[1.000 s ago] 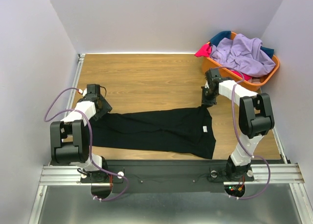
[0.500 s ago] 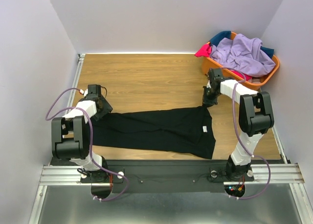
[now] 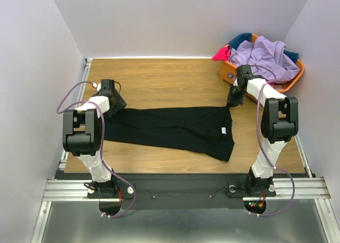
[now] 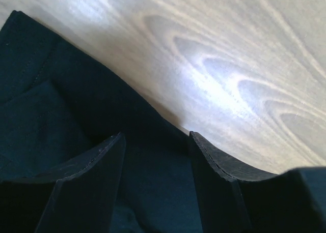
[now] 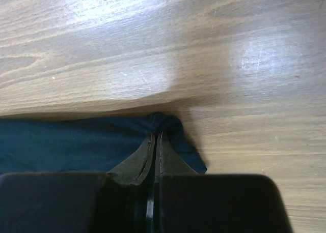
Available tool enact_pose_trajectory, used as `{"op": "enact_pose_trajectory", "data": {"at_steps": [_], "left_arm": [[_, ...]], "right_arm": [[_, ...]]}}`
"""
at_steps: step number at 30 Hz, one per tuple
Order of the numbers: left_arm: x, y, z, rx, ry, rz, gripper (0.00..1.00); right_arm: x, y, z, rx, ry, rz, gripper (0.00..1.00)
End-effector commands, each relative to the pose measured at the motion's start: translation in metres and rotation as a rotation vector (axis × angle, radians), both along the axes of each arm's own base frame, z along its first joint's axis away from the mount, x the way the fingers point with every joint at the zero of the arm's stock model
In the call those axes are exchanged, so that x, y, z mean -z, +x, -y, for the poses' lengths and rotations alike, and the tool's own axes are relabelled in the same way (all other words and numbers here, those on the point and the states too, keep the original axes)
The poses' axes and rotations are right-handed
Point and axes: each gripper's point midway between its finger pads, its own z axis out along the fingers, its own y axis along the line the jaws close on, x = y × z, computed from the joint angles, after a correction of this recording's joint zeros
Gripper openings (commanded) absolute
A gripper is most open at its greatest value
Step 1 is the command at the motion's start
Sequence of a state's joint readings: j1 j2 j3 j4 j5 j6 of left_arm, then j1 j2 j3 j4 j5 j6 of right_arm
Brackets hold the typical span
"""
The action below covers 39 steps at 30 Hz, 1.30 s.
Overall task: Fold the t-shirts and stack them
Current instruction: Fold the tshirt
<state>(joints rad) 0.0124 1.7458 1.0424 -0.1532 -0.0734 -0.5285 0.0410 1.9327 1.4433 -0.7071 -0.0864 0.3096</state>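
Note:
A black t-shirt [image 3: 170,129] lies stretched left to right on the wooden table [image 3: 159,84], its white label [image 3: 223,130] near the right end. My left gripper [image 3: 117,105] is at the shirt's left end; in the left wrist view [image 4: 155,141] its jaws stand apart with black cloth [image 4: 61,106] lying between and under them. My right gripper [image 3: 232,102] is at the shirt's far right corner; in the right wrist view [image 5: 157,137] it is shut on a bunched tip of the black cloth [image 5: 165,122]. Lavender [image 3: 263,57], pink-red [image 3: 220,54] and teal [image 3: 239,40] shirts lie heaped in the basket.
An orange plastic basket [image 3: 289,86] stands at the back right corner, just behind my right arm. White walls close in the table on the left, back and right. Bare wood [image 3: 159,84] lies beyond the black shirt.
Both grippers have moved away from the arm bases toward the back wall. The black shirt has slid with them, up the table and a little straighter.

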Motion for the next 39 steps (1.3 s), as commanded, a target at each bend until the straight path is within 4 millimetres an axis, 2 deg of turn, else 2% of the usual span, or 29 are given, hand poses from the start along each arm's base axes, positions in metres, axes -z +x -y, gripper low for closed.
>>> {"op": "enact_pose_trajectory", "data": {"at_steps": [1,5,11,16,20,23,27,30,31,32,34,35,39], "left_arm": [[-0.016,0.012,-0.005,0.009,0.03,0.035,0.65],[-0.035,0.007,-0.012,0.023,0.077,0.055,0.67],[-0.012,-0.028,-0.019,0.017,0.117,-0.025,0.7],[-0.027,-0.05,-0.023,-0.005,0.136,0.013,0.72],[-0.021,-0.074,-0.024,-0.018,0.138,-0.015,0.73],[-0.025,-0.085,-0.027,-0.039,0.148,-0.008,0.74],[-0.037,-0.085,-0.032,-0.064,0.168,0.013,0.76],[-0.045,-0.076,-0.03,-0.065,0.158,0.03,0.76],[-0.049,-0.069,-0.029,-0.07,0.149,0.044,0.76],[-0.051,-0.064,-0.027,-0.07,0.137,0.058,0.76],[-0.053,-0.055,-0.025,-0.067,0.122,0.066,0.76],[-0.06,-0.046,-0.023,-0.064,0.109,0.089,0.76],[-0.062,-0.026,-0.016,-0.045,0.096,0.093,0.76]], "right_arm": [[-0.027,0.046,0.026,0.055,-0.058,0.163,0.0],[-0.038,0.045,0.022,0.032,-0.037,0.185,0.03],[-0.045,0.037,0.02,-0.001,-0.032,0.201,0.04],[-0.04,0.029,0.023,-0.008,-0.053,0.185,0.04],[-0.035,0.028,0.021,-0.015,-0.044,0.173,0.04],[-0.035,0.029,0.02,-0.018,-0.041,0.173,0.04],[-0.039,0.032,0.019,-0.031,-0.035,0.185,0.06],[-0.045,0.032,0.014,-0.047,-0.017,0.198,0.18],[-0.05,0.031,0.014,-0.048,-0.011,0.209,0.24],[-0.053,0.03,0.014,-0.048,-0.012,0.217,0.37],[-0.06,0.027,0.014,-0.044,-0.013,0.232,0.46],[-0.067,0.023,0.016,-0.039,-0.022,0.247,0.53],[-0.081,0.008,0.014,-0.037,-0.009,0.271,0.59]]}}
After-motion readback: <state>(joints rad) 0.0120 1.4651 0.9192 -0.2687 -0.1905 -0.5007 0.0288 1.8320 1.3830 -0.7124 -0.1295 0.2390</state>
